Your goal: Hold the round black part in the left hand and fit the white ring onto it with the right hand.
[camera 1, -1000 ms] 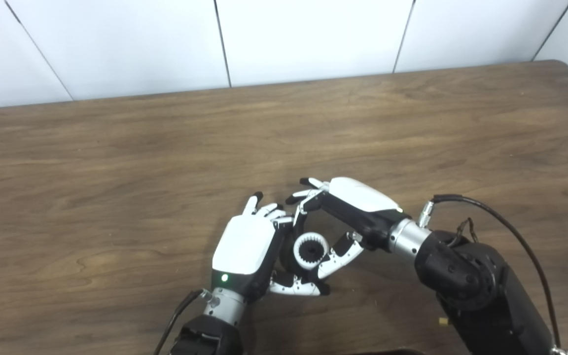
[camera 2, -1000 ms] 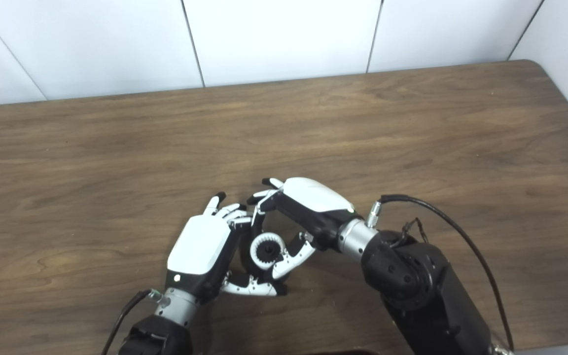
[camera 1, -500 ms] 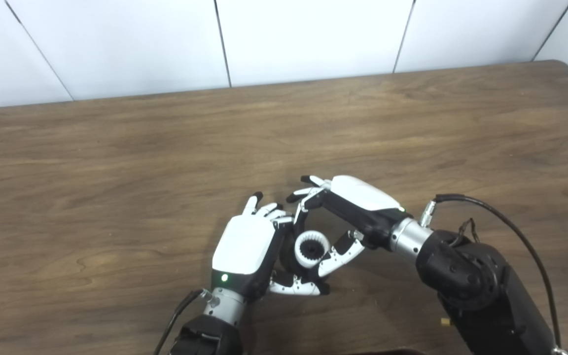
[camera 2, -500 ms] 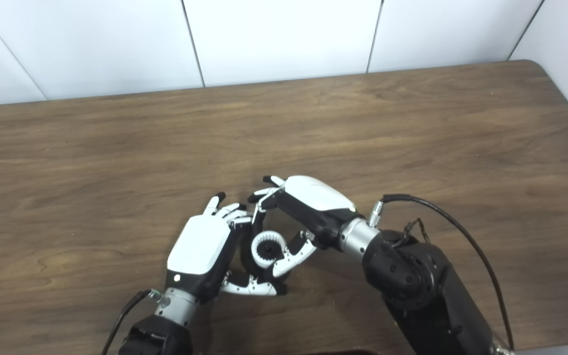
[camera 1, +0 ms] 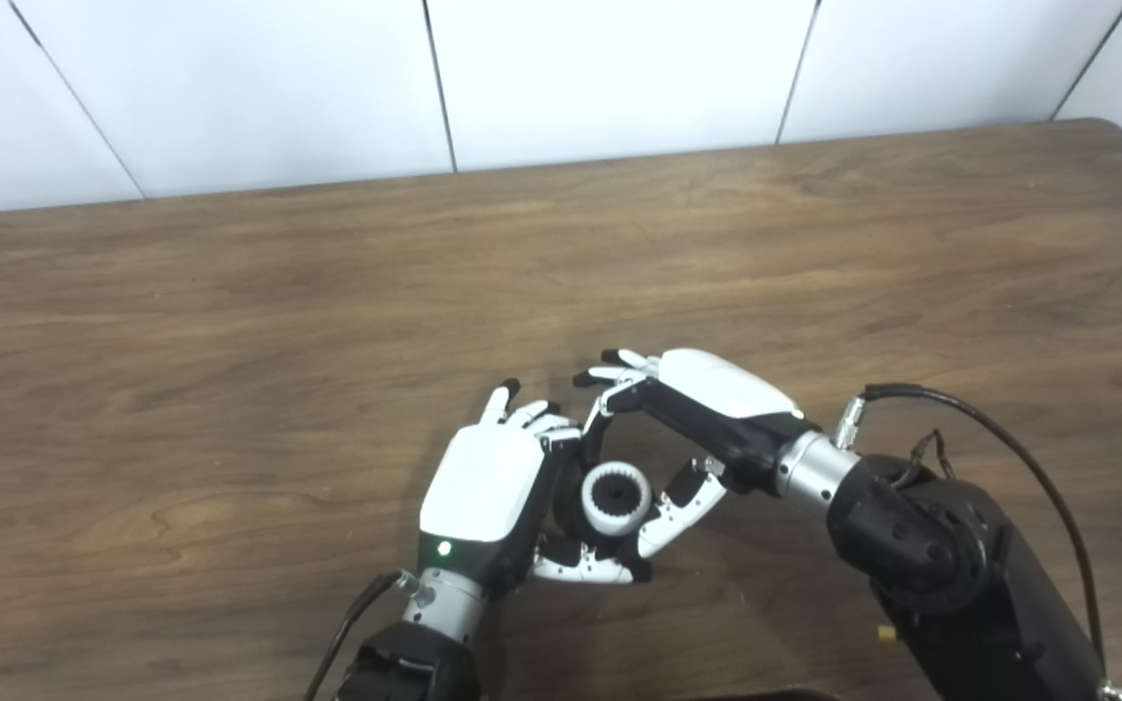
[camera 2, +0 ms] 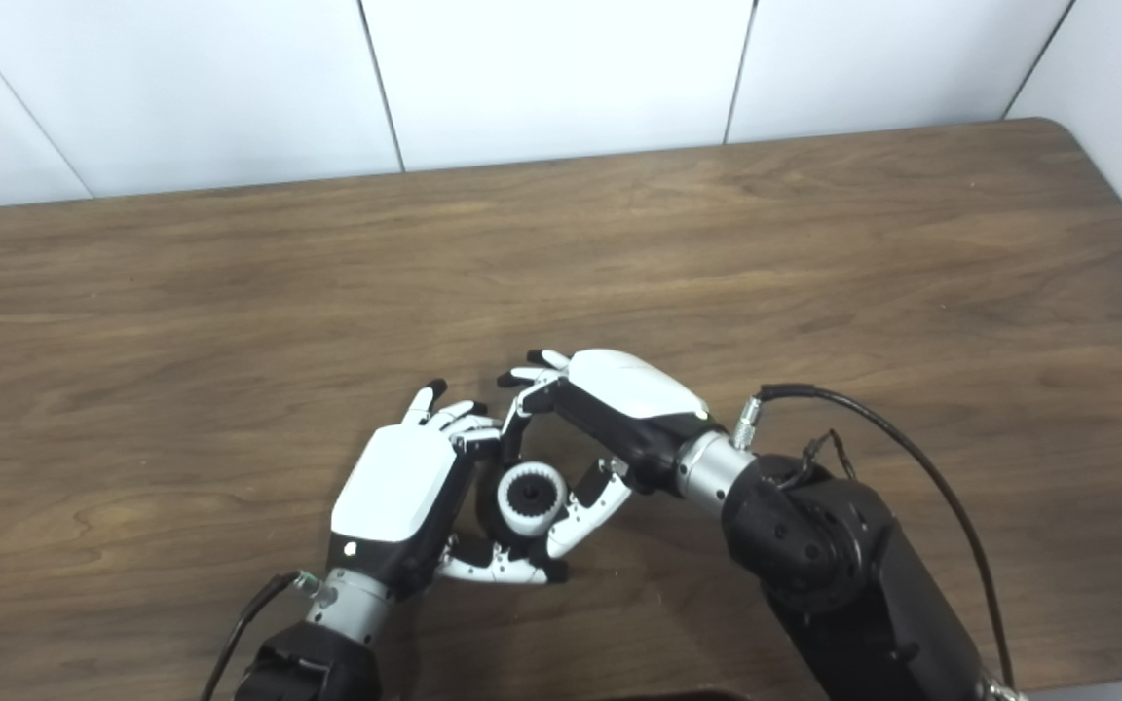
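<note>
Left eye view gives me the clearest look: my left hand [camera 1: 483,482] sits low over the brown worktop [camera 1: 230,312], back of the hand up, fingers curled round the round black part [camera 1: 569,506], which shows only as a dark rim tucked against the palm. I see the white ring [camera 1: 612,498] seated against that black part, its toothed bore facing the cameras, with a dark hub visible in the middle. My right hand [camera 1: 692,419] comes in from the right and arches over the pair; its thumb lies just under the ring and its fingers [camera 1: 610,375] bend down behind it, near the left fingertips. I cannot tell whether the right hand truly pinches the ring or only brackets it. Both hands are near the front middle of the worktop
</note>
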`<control>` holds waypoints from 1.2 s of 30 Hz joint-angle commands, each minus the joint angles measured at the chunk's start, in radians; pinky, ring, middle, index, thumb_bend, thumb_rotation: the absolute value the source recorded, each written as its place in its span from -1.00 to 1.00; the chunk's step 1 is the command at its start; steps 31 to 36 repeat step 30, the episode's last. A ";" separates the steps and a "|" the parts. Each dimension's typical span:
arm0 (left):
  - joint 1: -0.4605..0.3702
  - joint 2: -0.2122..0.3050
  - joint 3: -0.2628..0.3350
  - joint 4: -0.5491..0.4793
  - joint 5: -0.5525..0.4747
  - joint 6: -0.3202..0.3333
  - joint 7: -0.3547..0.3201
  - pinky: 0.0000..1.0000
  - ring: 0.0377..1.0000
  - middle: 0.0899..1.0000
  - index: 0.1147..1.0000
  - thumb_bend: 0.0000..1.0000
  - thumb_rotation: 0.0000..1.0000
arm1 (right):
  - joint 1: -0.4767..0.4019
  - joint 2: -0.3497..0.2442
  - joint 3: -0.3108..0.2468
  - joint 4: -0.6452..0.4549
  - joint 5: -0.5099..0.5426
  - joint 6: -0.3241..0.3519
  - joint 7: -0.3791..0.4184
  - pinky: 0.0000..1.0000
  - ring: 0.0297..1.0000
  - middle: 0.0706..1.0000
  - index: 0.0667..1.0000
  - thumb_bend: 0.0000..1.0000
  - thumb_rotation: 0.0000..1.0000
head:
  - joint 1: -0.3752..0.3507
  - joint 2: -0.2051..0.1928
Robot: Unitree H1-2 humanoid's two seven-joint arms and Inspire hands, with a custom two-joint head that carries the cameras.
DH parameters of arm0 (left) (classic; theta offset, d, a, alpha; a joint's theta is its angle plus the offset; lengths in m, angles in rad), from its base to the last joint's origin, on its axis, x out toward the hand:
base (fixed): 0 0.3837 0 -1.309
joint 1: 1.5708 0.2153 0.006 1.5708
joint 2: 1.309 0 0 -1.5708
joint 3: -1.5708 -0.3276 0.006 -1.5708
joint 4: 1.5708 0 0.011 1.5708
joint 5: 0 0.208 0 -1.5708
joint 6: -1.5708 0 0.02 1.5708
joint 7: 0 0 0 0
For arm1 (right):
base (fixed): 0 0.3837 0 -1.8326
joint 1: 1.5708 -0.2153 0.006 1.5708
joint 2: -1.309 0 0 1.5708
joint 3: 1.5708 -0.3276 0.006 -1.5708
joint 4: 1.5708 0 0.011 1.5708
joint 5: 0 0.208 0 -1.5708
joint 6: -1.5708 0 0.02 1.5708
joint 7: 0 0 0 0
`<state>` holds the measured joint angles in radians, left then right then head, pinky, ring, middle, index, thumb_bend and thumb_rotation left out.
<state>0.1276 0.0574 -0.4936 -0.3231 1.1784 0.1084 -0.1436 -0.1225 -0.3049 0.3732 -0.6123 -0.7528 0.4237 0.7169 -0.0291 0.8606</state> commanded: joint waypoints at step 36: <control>-0.014 0.007 0.006 0.004 -0.004 -0.012 0.022 1.00 0.69 0.42 -0.17 0.05 -0.88 | -0.026 -0.017 -0.115 -0.039 0.013 0.001 -0.032 1.00 1.00 0.97 0.34 1.00 -0.61 | -0.018 -0.001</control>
